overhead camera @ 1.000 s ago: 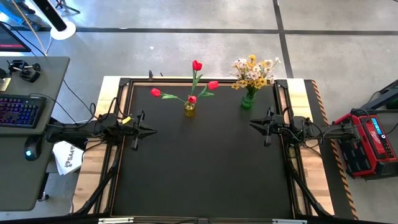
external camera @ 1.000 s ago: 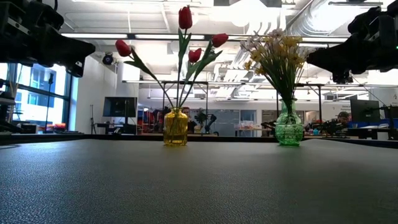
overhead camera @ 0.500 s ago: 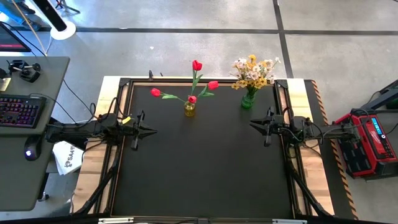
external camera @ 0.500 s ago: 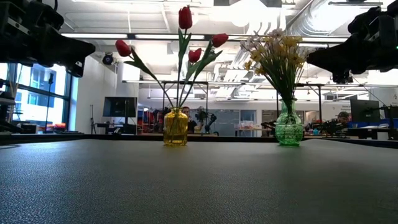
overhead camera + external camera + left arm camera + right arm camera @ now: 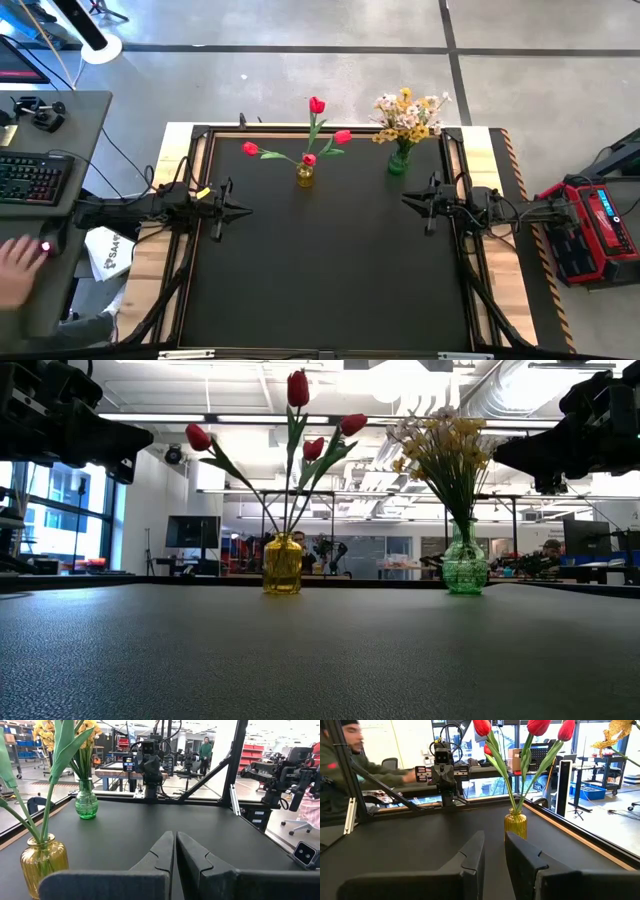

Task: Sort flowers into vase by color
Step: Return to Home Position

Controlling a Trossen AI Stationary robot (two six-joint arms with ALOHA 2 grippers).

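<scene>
four red tulips (image 5: 298,388) in yellow vase (image 5: 282,564)

High camera straight down on table (image 5: 330,280). Low camera at 6 o'clock, tabletop height, facing 12. Wrist cameras face inward; all share yellow vase (image 5: 282,565).

The middle of the table (image 5: 320,290) and its near edge are lying open to me, my left gripper (image 5: 243,210) hanging at the left edge and my right gripper (image 5: 408,201) at the right. Along the far edge the yellow vase (image 5: 304,176) and the green vase (image 5: 398,162) are standing in the way, their flowers (image 5: 316,105) fanning wide above them.
</scene>
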